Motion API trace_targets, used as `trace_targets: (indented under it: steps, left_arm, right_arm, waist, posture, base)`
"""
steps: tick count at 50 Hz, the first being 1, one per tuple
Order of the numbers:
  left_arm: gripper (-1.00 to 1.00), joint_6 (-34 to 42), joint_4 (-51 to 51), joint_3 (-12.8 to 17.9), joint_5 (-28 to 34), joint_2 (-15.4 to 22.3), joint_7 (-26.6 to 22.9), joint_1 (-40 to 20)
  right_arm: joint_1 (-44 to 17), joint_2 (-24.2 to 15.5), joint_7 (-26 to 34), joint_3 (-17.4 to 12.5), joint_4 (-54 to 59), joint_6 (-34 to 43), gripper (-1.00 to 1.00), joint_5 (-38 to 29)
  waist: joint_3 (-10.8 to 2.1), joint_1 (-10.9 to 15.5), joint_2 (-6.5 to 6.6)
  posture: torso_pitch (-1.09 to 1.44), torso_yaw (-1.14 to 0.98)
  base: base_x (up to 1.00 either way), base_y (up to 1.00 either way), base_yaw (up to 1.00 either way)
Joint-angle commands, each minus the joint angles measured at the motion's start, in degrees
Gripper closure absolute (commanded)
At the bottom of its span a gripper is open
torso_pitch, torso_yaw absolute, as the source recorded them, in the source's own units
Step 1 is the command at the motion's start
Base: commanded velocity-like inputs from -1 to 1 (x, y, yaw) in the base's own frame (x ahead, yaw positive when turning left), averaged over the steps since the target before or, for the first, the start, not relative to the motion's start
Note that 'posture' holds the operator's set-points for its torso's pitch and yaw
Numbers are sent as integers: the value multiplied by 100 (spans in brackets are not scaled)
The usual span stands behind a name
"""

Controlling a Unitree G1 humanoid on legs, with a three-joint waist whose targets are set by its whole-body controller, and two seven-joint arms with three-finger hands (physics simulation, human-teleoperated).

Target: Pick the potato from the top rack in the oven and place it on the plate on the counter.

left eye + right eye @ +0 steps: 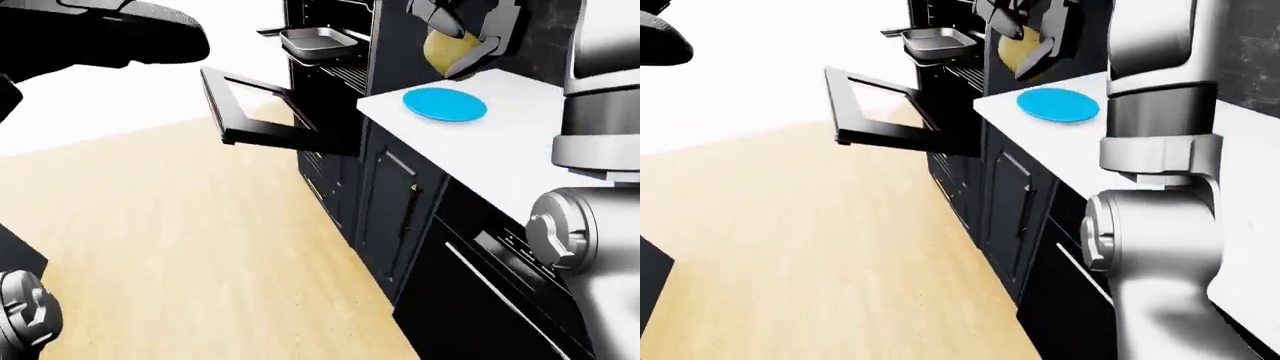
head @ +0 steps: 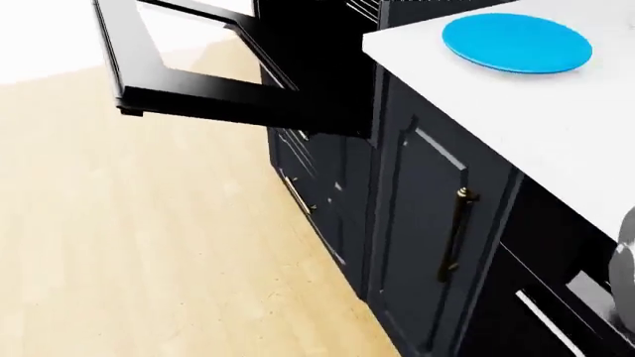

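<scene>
Pale wood floor (image 2: 149,245) on the left of the views, dark cabinets (image 2: 417,223) on the right, white counter (image 2: 556,126) on top of them. Black oven (image 1: 330,67) past the end of the counter, door (image 1: 262,112) hanging open and flat, glass window in it. Grey tray (image 1: 318,41) sticking out of the oven on a rack. Round blue plate (image 1: 445,103) flat on the counter, near the oven end, with nothing on it. Yellow-tan potato (image 1: 448,49), smooth and oval, up in the air just above the plate, not touching it. Right hand (image 1: 468,28) at the top of the left-eye view, dark fingers (image 1: 492,37) closed round the potato. Grey right arm (image 1: 1155,150) tall and straight up the right side of the right-eye view. Left arm (image 1: 100,34) only a big dark shape at the top left; left hand cut off by the edge, so cannot tell how its fingers stand.
</scene>
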Motion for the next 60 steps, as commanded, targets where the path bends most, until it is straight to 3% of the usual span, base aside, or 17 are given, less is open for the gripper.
trace_targets:
  steps: [1,9,11,13,16,19,21,22,28,38,39,41,45,47,48,52,60]
  left_arm:
    - [-100,-152,53,83,84,69,-30,-224]
    - [-100,-110,-9,101,256,-38,-158,-161]
    - [-100,-111,18,82,346,-62,-224,-180]
    - [-100,-92,0,86,395,-111,-240,-175]
    - [-100,-55,-125,131,361,-191,-173,-85]
    - [-100,-82,-216,184,360,-224,-163,43]
    - [-100,-108,-472,330,232,-226,-116,341]
    - [-100,-115,-561,402,104,-204,-44,451]
    - [-100,-417,-1161,674,-214,-4,-70,1446]
    - [-100,-630,-1164,569,-244,111,-84,1574]
    - [-100,-633,-1126,547,-241,119,-82,1522]
    - [-100,-630,-1038,493,-214,130,-82,1416]
    - [-100,-601,-860,395,-154,110,-69,1171]
    - [-100,-588,-802,361,-39,73,-142,1119]
    - [-100,-560,-788,363,-43,70,-134,1085]
    - [-100,-495,-751,369,-40,45,-116,996]
    - [-100,-469,-763,345,23,-32,-127,960]
  right_arm:
    - [-232,-52,-37,-65,-199,72,99,56]
    - [377,-147,271,-183,-1219,404,99,273]
    - [529,-216,310,-222,-1367,430,98,331]
    - [637,-259,338,-240,-1484,486,98,368]
    - [842,-297,409,-274,-1779,560,98,444]
    - [921,-310,433,-280,-1947,614,98,498]
    - [979,-321,439,-278,-2073,626,98,521]
    - [993,-326,441,-279,-2103,634,98,534]
    - [856,-394,335,-303,-2135,694,98,573]
    - [1297,-498,469,-373,-2689,832,100,706]
    - [1385,-504,499,-393,-2785,857,100,722]
    - [1519,-509,531,-410,-2919,878,100,748]
    - [1555,-492,533,-391,-2965,905,100,757]
    - [1547,-470,561,-377,-3011,945,100,756]
    - [1542,-464,555,-375,-3001,944,100,755]
    - [1538,-446,558,-362,-2986,938,100,748]
    - [1570,-399,527,-358,-2990,925,99,748]
  waist:
    - [-74,-8,19]
    - [82,2,670]
    - [3,34,1061]
    - [112,-12,835]
    - [-103,-20,640]
    - [-59,18,392]
    - [-119,84,50]
    - [-2,57,229]
    - [-21,-40,438]
    - [-28,-59,467]
    - [-143,-34,451]
    - [139,8,442]
    - [286,18,646]
    - [102,-29,994]
    - [356,-41,801]
    - [-54,-34,587]
    - [-218,194,317]
  posture:
    - [-11,0]
    - [-11,0]
    - [-11,0]
    - [-11,0]
    - [-11,0]
    - [-11,0]
    - [-11,0]
    - [-11,0]
    - [-11,0]
    - [-11,0]
    - [-11,0]
    - [-11,0]
    - [-11,0]
    - [-11,0]
    - [-11,0]
    - [-11,0]
    - [-11,0]
  base:
    - [0,0,-100]
    - [0,0,-100]
    - [0,0,-97]
    - [0,0,-88]
    - [0,0,-36]
    - [0,0,-3]
    - [0,0,0]
    - [0,0,0]
    - [0,0,0]
    - [0,0,0]
    - [27,0,0]
    - [41,0,0]
    - [71,0,0]
    - [85,0,0]
    - [85,0,0]
    - [85,0,0]
    - [85,0,0]
